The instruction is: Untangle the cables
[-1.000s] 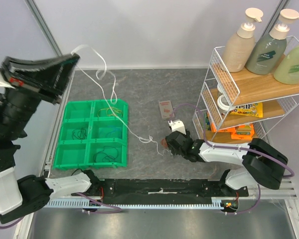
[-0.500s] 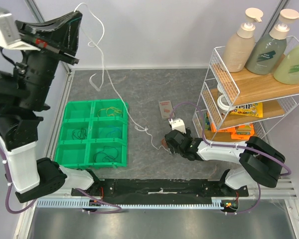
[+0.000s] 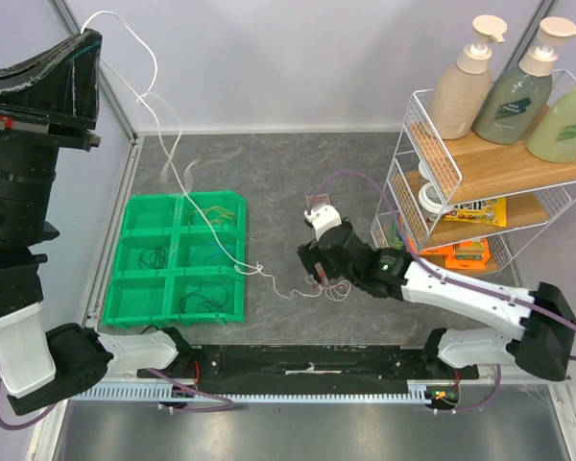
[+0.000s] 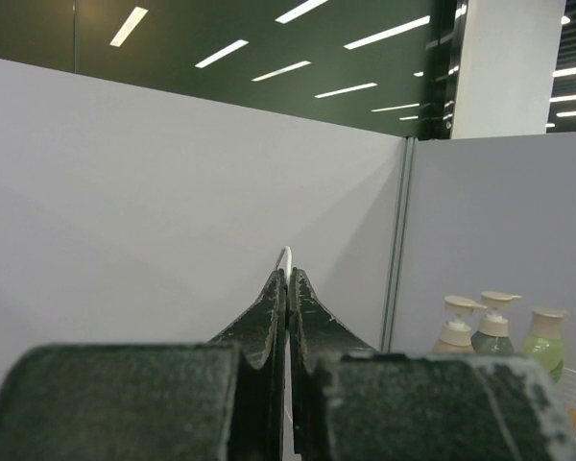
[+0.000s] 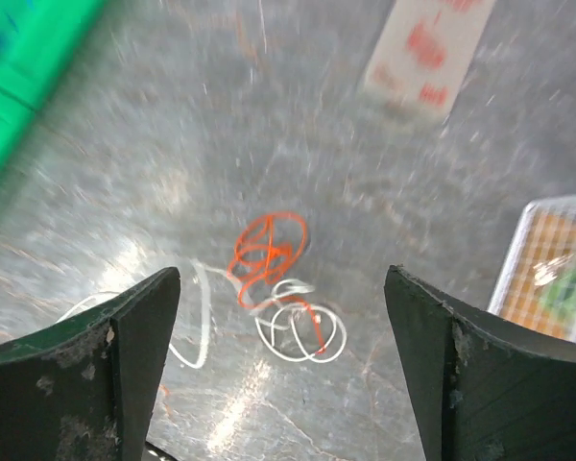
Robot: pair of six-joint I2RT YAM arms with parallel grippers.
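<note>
Left pincer (image 4: 286, 280) is raised high at the far left, fingers pressed together and clamped on the thin white cable (image 5: 200, 317); a long loose end of it loops out and hangs down from the fingertips. Right pincer (image 5: 280, 279) is spread wide, holds nothing, and sits low over the grey mottled surface (image 3: 269, 173) with a tangle showing between its fingers; can't tell if it touches anything. The white cable's long axis runs from the left pincer, down and diagonally toward the right arm, crossing the far right corner of the green plastic six-compartment tray (image 3: 125, 252). Its lower end lies on the surface in a few small loops directly under the right pincer. There it overlaps the thin orange cable (image 5: 259, 259), bunched in one small coil; the two touch and look interlaced. Count on the open surface: one white, one orange. In the tray: one thin yellow cable (image 3: 216, 211) coiled in the far right compartment, and two thin dark cables, one in the middle left compartment (image 3: 154, 257) and one in the near right (image 3: 204, 298). Middle right compartment contents too faint to call. One small printed card (image 5: 427, 48) lies just beyond the tangle. White wire rack (image 3: 413, 163) at right carries three pump bottles (image 3: 466, 82) on top.
</note>
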